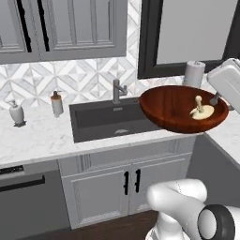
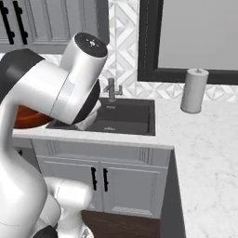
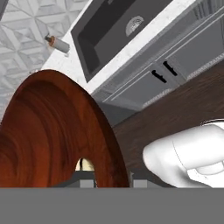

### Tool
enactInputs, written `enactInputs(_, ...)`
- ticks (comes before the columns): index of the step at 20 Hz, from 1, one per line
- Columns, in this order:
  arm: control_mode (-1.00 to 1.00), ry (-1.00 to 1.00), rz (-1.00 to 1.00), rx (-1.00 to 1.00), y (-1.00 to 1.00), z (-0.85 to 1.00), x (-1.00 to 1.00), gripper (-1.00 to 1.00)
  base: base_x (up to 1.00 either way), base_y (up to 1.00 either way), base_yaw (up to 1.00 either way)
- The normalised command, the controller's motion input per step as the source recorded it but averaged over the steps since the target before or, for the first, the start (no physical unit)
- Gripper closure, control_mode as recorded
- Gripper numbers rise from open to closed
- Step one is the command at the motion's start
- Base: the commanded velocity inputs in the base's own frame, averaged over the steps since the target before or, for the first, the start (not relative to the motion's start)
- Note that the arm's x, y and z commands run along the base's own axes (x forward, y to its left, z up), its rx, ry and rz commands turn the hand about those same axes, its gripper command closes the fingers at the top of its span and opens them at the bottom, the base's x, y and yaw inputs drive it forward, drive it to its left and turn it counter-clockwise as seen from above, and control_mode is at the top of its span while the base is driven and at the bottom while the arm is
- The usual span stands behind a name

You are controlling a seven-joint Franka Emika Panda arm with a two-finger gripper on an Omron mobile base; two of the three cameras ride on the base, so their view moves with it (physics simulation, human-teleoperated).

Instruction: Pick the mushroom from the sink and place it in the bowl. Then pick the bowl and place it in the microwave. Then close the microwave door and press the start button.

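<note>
The bowl point(image 1: 173, 110) I carry looks like glossy reddish-brown wood with dark grain. The mushroom point(image 1: 202, 110) in it is matt cream. The sink point(image 1: 101, 119) is matt charcoal, its faucet point(image 1: 118, 90) dull grey metal. The counter point(image 1: 33, 136) looks like smooth white marble with faint veins.

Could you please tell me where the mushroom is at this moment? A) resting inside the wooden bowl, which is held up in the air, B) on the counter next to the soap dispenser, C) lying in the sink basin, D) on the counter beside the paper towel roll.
A: the mushroom lies cap-down inside the bowl, which hangs above the counter edge to the right of the sink.
</note>
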Motion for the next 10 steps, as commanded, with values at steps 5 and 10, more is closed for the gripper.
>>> enactInputs(5, 1.0, 0.0, 0.0, 0.0, 0.0, 0.0, 0.0, 1.0, -0.55, 0.42, 0.42)
enactInputs(10, 1.0, 0.0, 0.0, 0.0, 0.0, 0.0, 0.0, 1.0, -0.07, 0.26, 0.83)
